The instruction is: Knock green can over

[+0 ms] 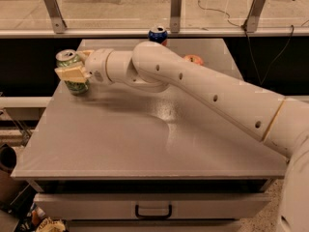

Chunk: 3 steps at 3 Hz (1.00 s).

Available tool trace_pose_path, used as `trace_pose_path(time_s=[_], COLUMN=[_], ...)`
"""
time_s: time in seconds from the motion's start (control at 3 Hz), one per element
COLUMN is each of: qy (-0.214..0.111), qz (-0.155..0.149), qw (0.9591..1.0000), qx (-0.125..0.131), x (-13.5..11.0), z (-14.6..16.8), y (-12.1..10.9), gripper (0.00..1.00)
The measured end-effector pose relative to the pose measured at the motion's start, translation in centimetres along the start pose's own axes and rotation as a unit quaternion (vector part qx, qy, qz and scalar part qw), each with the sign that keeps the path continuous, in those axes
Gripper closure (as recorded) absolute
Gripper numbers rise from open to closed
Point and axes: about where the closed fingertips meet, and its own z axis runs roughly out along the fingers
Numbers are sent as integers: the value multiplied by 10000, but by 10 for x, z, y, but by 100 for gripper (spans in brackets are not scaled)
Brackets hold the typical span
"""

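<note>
The green can stands upright near the far left edge of the grey table. It is light green with darker markings and a silver top. My gripper is at the can, with a cream part lying across the can's near side at mid height, so the can's middle is hidden. The white arm reaches to it from the lower right across the table.
A dark blue can stands at the table's far edge, by a glass partition with metal brackets. An orange object peeks out behind the arm. The table's left edge runs just beside the green can. A drawer with a handle is below the front edge.
</note>
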Motion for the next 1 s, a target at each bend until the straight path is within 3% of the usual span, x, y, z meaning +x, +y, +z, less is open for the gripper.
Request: trace_pose_path(time_s=[0.67, 1.0], qy=[298, 893], qz=[-5, -67], qw=[9995, 9960], qx=[59, 14], x=[0, -7], z=[-7, -16], y=[-5, -4], gripper=[100, 100])
